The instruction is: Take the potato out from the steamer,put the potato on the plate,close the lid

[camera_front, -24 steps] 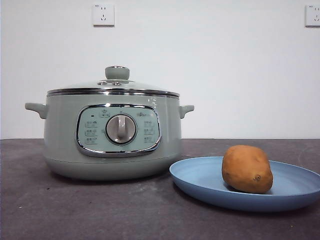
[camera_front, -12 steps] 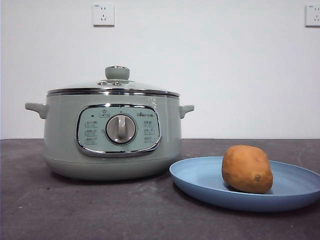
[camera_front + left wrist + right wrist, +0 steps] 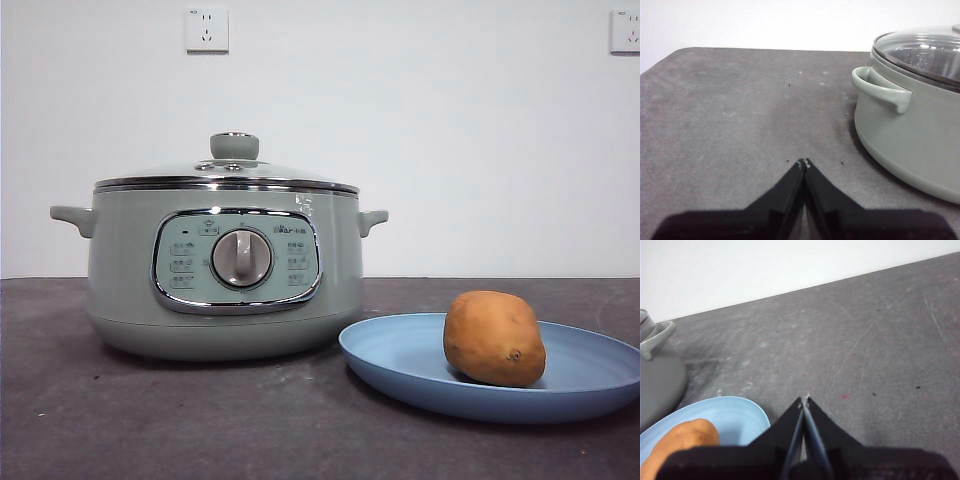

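Observation:
The golden-brown potato (image 3: 494, 338) lies on the light-blue plate (image 3: 400, 355), at the right of the front view. Left of it stands the sage-green steamer (image 3: 225, 265), and the glass lid (image 3: 226, 176) with its green knob sits closed on it. No arm shows in the front view. My left gripper (image 3: 804, 162) is shut and holds nothing, over bare table beside the steamer's handle (image 3: 881, 90). My right gripper (image 3: 804, 399) is shut and holds nothing, just past the plate (image 3: 735, 417), with the potato (image 3: 680, 442) at the picture's corner.
The table (image 3: 200, 420) is dark grey. A white wall with two power sockets (image 3: 206, 30) stands behind. The table's far corner shows in the left wrist view, beyond the left gripper.

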Available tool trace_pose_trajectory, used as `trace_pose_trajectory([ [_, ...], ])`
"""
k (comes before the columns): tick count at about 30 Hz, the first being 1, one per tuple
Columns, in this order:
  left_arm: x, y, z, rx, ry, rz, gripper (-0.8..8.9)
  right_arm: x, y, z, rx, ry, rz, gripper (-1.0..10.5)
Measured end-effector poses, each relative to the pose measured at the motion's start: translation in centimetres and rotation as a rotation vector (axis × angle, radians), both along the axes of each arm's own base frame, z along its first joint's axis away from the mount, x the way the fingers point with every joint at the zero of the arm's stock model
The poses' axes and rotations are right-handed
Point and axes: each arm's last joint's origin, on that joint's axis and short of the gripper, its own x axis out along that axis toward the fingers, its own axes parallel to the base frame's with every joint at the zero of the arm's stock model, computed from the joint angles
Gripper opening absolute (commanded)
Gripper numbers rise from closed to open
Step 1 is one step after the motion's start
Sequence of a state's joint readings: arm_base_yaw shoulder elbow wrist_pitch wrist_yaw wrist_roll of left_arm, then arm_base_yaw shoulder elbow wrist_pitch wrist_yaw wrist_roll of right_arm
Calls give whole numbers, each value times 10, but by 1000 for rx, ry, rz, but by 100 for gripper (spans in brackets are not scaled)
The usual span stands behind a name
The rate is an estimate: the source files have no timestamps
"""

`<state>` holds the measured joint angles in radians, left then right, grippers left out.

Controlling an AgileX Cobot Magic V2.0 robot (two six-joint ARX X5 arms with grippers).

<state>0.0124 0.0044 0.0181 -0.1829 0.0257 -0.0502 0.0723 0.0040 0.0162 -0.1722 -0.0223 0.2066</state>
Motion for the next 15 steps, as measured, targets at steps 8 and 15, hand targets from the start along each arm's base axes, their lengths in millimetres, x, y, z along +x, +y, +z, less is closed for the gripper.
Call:
trace_pose_trajectory([
  [8, 0, 0, 0, 0, 0, 0, -3, 0, 0, 0, 11, 1, -3, 1],
  [15, 0, 0, 0, 0, 0, 0, -3, 0, 0, 0, 11, 1, -3, 1],
])
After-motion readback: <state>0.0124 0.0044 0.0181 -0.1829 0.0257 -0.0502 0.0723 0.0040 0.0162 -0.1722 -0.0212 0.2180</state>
